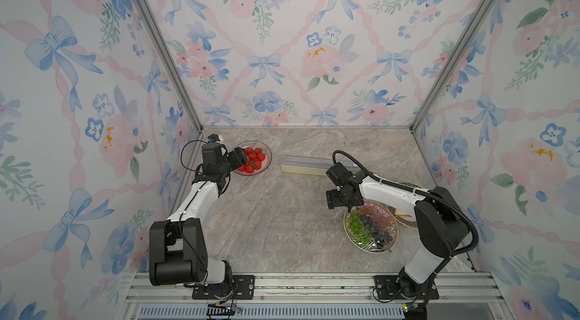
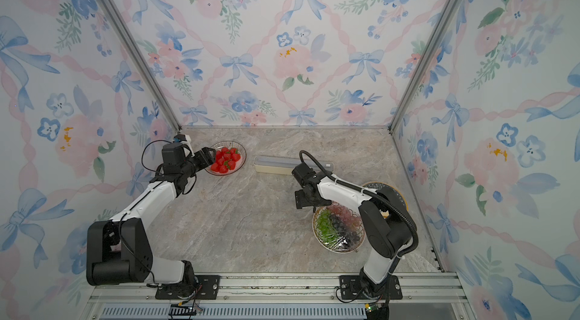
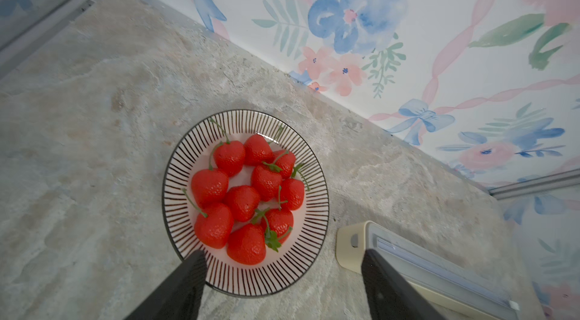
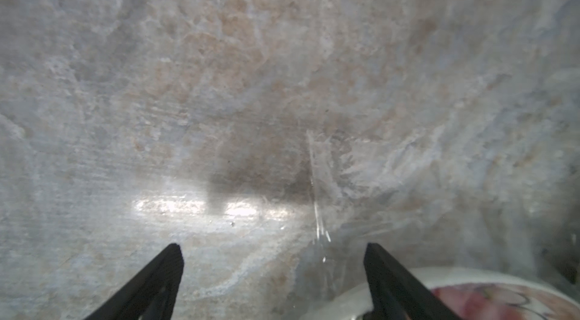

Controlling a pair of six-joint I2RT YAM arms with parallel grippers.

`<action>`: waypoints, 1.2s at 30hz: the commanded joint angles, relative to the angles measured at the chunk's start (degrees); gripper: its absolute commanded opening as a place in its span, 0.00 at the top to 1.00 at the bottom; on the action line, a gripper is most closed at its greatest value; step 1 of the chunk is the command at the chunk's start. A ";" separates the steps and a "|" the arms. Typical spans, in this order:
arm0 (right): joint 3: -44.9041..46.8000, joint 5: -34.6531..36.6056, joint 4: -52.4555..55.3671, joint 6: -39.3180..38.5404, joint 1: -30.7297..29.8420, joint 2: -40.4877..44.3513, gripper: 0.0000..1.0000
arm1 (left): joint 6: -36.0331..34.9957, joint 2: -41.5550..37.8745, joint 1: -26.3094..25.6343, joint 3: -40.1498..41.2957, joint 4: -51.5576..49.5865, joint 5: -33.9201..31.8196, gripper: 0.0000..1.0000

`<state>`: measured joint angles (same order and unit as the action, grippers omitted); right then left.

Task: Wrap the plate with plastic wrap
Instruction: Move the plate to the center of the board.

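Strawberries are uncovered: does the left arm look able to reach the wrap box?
Probably yes: the left gripper hangs open over the strawberry plate, and the wrap box lies just beside it, nothing between.

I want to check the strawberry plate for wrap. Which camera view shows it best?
The left wrist view: the strawberry plate is close and nearly whole. In both top views the plate is small, partly behind the left arm. The right wrist view misses it.
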<state>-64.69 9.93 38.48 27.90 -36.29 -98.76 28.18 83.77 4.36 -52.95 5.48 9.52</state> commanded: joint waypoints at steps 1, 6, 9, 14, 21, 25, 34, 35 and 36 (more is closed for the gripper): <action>-0.24 0.01 0.98 -2.81 0.90 1.79 0.07 | -3.28 5.08 1.11 -4.17 -0.40 -5.48 0.18; -2.02 -2.66 -2.16 -5.36 2.03 3.67 0.06 | -4.97 14.61 4.48 -11.12 -0.59 -1.13 0.22; -1.79 -4.85 -3.63 -7.09 3.35 5.91 0.06 | -5.77 19.28 8.25 -14.11 -0.87 6.37 0.30; 0.34 -8.96 -6.23 -8.93 5.85 7.66 0.07 | -7.44 23.99 12.64 -15.19 -1.83 17.02 0.38; 0.74 -11.17 -7.17 -9.90 7.44 8.62 0.07 | -7.71 30.75 14.35 -17.21 -2.18 27.00 0.47; 1.11 -11.23 -7.01 -9.92 7.72 9.44 0.08 | -7.36 32.21 14.36 -18.25 -2.14 27.96 0.50; 1.67 -10.69 -6.58 -9.65 7.99 10.96 0.08 | -7.00 34.66 14.27 -18.34 -2.32 26.90 0.84; 1.68 -10.69 -6.49 -9.69 8.09 11.00 0.08 | -7.16 34.62 14.27 -18.18 -2.44 26.80 0.86; 1.63 -10.65 -6.36 -9.68 8.06 11.13 0.08 | -7.18 34.60 14.36 -18.00 -2.50 26.46 0.90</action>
<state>-63.61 -0.47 31.88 18.81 -28.75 -88.95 21.69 117.62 18.79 -70.87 3.18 35.81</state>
